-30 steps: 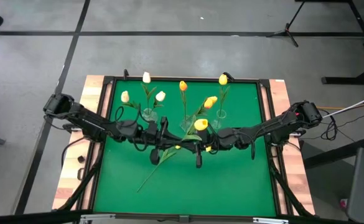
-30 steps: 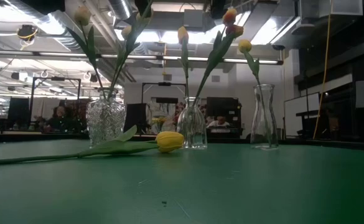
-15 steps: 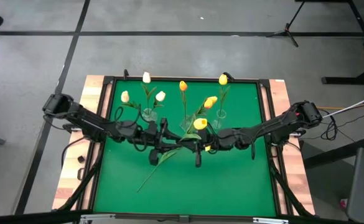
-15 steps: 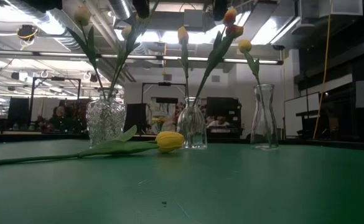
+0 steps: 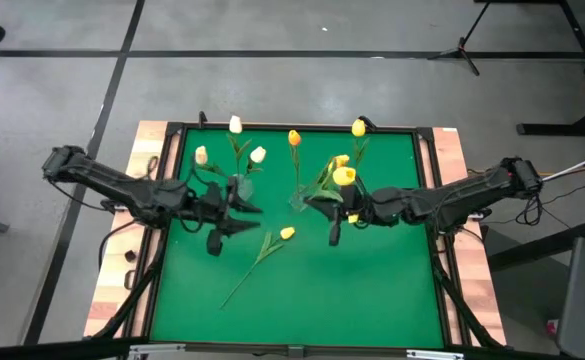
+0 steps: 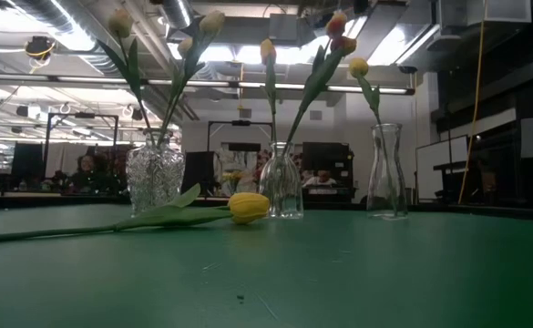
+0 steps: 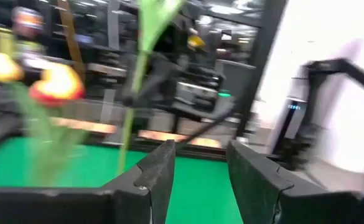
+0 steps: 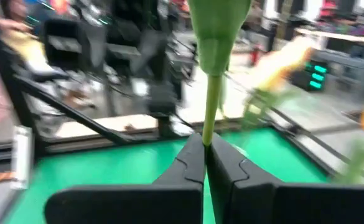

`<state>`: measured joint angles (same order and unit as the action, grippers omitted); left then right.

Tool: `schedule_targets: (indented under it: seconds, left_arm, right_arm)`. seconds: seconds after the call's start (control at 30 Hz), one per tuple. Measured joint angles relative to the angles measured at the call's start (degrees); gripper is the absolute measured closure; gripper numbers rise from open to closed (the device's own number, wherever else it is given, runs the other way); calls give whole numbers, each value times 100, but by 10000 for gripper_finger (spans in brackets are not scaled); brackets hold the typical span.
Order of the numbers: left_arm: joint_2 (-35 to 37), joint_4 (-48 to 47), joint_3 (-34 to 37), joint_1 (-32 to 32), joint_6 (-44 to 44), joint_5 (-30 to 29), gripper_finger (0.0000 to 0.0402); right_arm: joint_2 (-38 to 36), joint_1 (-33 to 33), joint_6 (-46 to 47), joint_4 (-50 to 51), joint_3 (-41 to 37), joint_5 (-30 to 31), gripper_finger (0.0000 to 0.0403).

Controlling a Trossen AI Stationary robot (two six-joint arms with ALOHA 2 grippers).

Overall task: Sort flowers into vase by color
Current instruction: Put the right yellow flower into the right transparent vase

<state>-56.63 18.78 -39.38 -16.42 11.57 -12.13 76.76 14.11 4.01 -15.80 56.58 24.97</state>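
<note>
My right gripper (image 5: 315,203) is shut on a yellow tulip (image 5: 344,176), held up near the middle vase (image 5: 297,200). My left gripper (image 5: 255,217) stands open beside the left vase (image 5: 239,184), nothing between its fingers (image 7: 163,171). Another yellow tulip (image 5: 287,233) lies flat on the green mat, its stem (image 5: 242,285) running toward the near left. The left vase (image 6: 154,175) holds white tulips (image 5: 235,124). Orange-yellow ones (image 5: 294,138) stand in the middle vase (image 6: 282,187). One yellow tulip (image 5: 358,128) stands in the right vase (image 6: 386,173). My right gripper pinches the tulip's thin green stem (image 8: 208,132) between its two fingers. The fingers point level from the table's right and lie across the stem. The stem rises roughly upright above them, with the flower lifted clear of the mat. The stem below the fingers is hidden by the gripper.
The three glass vases stand in a row across the far half of the green mat (image 5: 372,290), close in front of both grippers. A black frame (image 5: 427,200) and wooden edges border the mat. The near half holds only the lying tulip.
My left gripper has opened, let go of the tulip's stem, and drawn back toward the table's left edge while rising. My right gripper, still shut on the stem, has risen and moved toward the right and far edges, carrying the yellow tulip. The lying tulip has stayed put.
</note>
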Motion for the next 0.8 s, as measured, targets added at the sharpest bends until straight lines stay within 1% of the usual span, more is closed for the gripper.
schedule_targets:
  seconds: [0.1,0.27,0.37,0.43,0.53,0.63,0.73,0.8]
  left_arm:
    - [497,-651,0,-62,-144,-551,258]
    - [1225,-1678,0,-261,-211,-1135,258]
    - [1568,-2014,0,-441,-161,-1409,258]
    - [1761,-2227,0,-571,-163,-1508,258]
    - [1977,-2650,0,-767,-139,-1809,258]
    - [2044,-2756,0,-956,-125,-2188,258]
    - [2040,-2766,0,-1070,-234,-2318,258]
    - [2030,-2769,0,-1111,-269,-2337,258]
  right_arm:
    - [-282,2,-1,535,-2,339,402]
    - [-891,90,90,1311,-2,692,402]
    - [-1266,279,68,1577,-4,1137,402]
    - [-1564,458,104,2036,-4,1511,402]
    - [-1915,855,577,2942,-4,2396,402]
    - [-2181,1338,1329,3921,-7,3348,402]
    - [-2357,1692,2122,4716,-7,3828,402]
    - [-2345,1837,2430,5078,-7,4136,402]
